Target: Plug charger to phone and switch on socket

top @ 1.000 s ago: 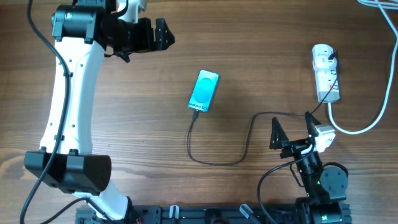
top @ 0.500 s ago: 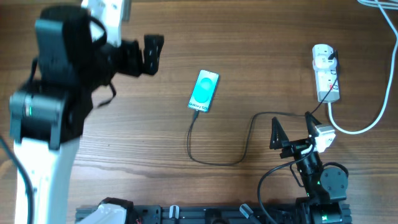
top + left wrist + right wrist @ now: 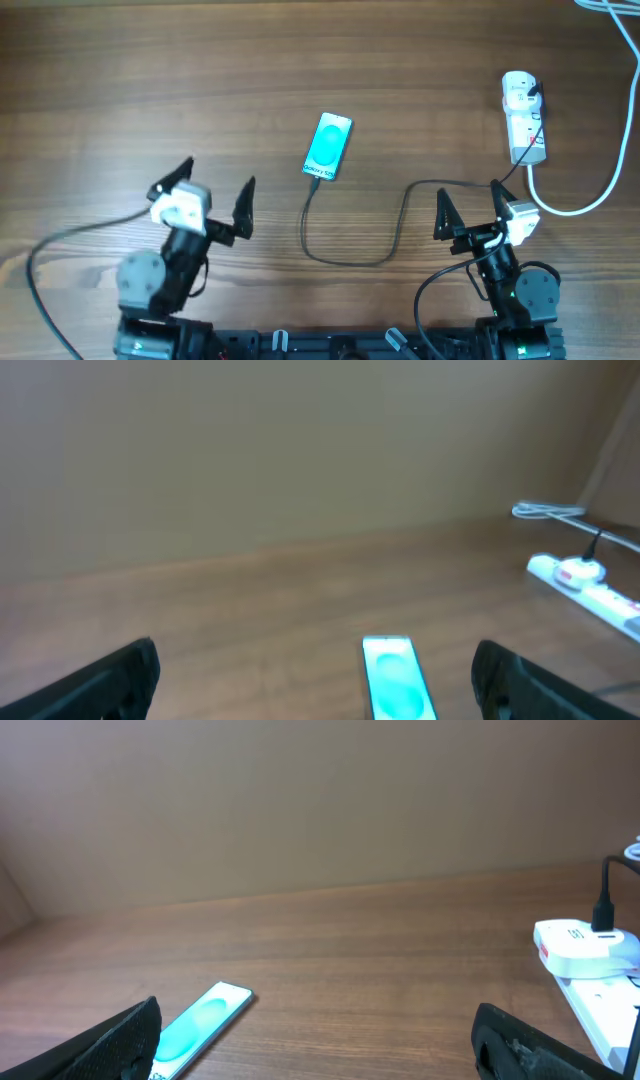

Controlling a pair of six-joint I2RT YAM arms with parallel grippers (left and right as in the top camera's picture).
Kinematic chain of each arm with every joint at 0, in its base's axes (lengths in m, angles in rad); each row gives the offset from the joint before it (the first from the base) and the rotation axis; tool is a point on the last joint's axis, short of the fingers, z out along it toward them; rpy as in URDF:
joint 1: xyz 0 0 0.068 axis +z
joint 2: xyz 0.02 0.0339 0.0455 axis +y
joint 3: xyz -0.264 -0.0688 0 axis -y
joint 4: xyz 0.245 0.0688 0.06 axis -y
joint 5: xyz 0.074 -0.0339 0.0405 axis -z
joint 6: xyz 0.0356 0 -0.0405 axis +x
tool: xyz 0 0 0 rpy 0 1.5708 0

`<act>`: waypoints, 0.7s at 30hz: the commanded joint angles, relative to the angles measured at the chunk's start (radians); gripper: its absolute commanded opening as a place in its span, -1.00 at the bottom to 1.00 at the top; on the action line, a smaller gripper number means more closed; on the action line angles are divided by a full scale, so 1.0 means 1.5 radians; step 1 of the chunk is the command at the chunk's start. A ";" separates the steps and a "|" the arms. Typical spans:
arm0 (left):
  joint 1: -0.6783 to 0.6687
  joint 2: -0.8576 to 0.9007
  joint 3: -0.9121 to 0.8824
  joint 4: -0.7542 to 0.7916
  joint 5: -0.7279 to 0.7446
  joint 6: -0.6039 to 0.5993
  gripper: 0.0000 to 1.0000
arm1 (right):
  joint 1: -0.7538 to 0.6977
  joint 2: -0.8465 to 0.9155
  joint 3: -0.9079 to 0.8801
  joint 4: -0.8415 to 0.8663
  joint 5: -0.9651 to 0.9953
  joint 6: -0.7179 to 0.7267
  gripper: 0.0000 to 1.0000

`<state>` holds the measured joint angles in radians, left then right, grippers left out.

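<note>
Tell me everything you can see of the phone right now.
The phone is a small, flat rectangle with rounded corners. It lies face up near the middle of the wooden table, slightly tilted. Its screen glows turquoise, with a white text strip at the end nearer the robot. The charger, a thin black cable, meets that end and appears plugged in. Nothing else touches it.

Even soft light, sharp overhead, blurry left wrist view

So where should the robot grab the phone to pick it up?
Pinch the phone across its two long edges, coming straight down from above. It lies flat, and the charger reaches its near short end, so leave that end alone.
</note>
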<state>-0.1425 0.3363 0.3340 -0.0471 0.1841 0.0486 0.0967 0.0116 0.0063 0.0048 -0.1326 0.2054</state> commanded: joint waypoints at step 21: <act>0.041 -0.222 -0.219 -0.010 -0.009 0.012 1.00 | 0.003 -0.005 -0.001 0.002 0.009 0.007 0.99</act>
<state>-0.0864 0.0151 0.0132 -0.0601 0.1795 0.0620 0.0967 0.0116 0.0063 0.0048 -0.1329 0.2054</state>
